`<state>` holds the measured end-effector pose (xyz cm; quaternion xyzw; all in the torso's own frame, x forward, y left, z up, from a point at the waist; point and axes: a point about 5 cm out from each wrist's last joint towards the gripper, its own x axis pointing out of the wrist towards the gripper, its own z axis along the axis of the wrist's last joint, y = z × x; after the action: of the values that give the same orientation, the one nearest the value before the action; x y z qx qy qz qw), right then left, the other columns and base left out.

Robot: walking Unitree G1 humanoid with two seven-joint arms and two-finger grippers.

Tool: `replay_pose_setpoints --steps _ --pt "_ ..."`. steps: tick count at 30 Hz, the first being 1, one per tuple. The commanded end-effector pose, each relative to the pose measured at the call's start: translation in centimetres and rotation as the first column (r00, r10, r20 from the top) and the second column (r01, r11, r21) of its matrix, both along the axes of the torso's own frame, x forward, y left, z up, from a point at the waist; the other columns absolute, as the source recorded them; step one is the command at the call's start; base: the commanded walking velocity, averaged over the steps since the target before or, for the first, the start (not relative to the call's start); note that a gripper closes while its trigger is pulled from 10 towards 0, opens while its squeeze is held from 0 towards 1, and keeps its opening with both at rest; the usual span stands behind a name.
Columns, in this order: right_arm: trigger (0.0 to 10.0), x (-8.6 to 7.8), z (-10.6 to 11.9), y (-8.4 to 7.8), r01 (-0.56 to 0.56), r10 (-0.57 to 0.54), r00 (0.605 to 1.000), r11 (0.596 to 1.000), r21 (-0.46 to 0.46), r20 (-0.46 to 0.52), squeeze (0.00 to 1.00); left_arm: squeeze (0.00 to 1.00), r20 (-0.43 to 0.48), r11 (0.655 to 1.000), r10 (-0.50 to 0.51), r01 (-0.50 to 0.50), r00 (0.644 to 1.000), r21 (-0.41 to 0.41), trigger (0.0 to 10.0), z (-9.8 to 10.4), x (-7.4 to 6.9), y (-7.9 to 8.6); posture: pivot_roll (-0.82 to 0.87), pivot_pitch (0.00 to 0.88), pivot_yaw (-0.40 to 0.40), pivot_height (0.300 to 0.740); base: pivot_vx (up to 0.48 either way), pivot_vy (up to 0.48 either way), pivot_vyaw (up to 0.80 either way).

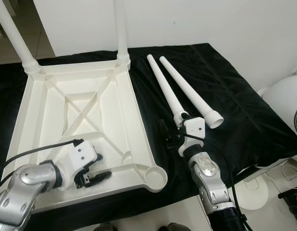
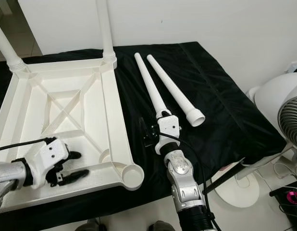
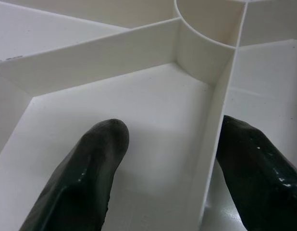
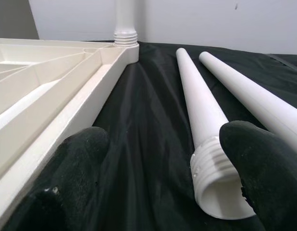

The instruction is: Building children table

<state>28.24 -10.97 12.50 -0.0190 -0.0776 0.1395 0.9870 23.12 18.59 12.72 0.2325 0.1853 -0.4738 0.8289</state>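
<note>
The white children's table top (image 1: 134, 110) lies upside down on a black cloth (image 1: 235, 110). Two white legs (image 1: 120, 29) stand screwed into its far corners. Two loose legs (image 1: 164, 86) lie side by side on the cloth to its right. An empty round socket (image 1: 155, 177) shows at the near right corner. My left gripper (image 1: 101, 167) is open on the underside, its fingers (image 3: 91, 168) either side of a thin rib (image 3: 213, 144). My right gripper (image 4: 165, 137) is open, low over the cloth, at the threaded end (image 4: 211, 168) of the nearer loose leg.
A white fan (image 2: 288, 115) on a round base (image 2: 240, 190) stands close at the right, beyond the cloth's edge. A white wall runs behind. Cables and a pink object (image 2: 293, 196) lie on the floor at the lower right.
</note>
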Motion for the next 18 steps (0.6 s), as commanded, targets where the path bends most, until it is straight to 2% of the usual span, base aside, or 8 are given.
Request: replay_pose_setpoints --steps 1,7,13,16,18 --pt "10.0 0.0 -0.1 -0.1 0.009 -0.009 1.0 1.0 0.004 -0.008 0.0 0.0 0.101 0.979 0.194 -0.199 0.976 0.037 10.0 -0.4 1.0 1.0 -0.02 0.059 0.011 0.74 0.0 0.0 0.0" --pt "10.0 0.2 0.0 -0.1 0.014 -0.014 1.0 1.0 0.006 -0.006 0.0 0.0 0.18 0.962 0.266 -0.272 0.947 0.009 10.0 0.5 2.5 1.2 -0.02 0.058 0.014 0.74 0.0 0.0 0.0" --pt "10.0 0.1 -0.1 0.0 0.014 -0.014 1.0 1.0 0.008 -0.007 0.0 0.0 0.205 0.956 0.292 -0.293 0.934 -0.026 10.0 0.9 3.2 0.7 -0.02 0.059 0.017 0.74 0.0 0.0 0.0" --pt "10.0 0.1 -0.1 0.1 0.016 -0.016 1.0 1.0 0.01 -0.007 0.0 0.0 0.22 0.934 0.357 -0.35 0.908 -0.07 10.0 1.3 4.1 0.3 -0.02 0.062 0.021 0.74 0.0 0.0 0.0" --pt "10.0 0.1 -0.1 0.1 0.017 -0.017 1.0 1.0 0.011 -0.006 0.0 0.0 0.226 0.935 0.354 -0.344 0.908 -0.082 10.0 1.5 4.3 -0.1 -0.02 0.062 0.021 0.74 0.0 0.0 0.0"
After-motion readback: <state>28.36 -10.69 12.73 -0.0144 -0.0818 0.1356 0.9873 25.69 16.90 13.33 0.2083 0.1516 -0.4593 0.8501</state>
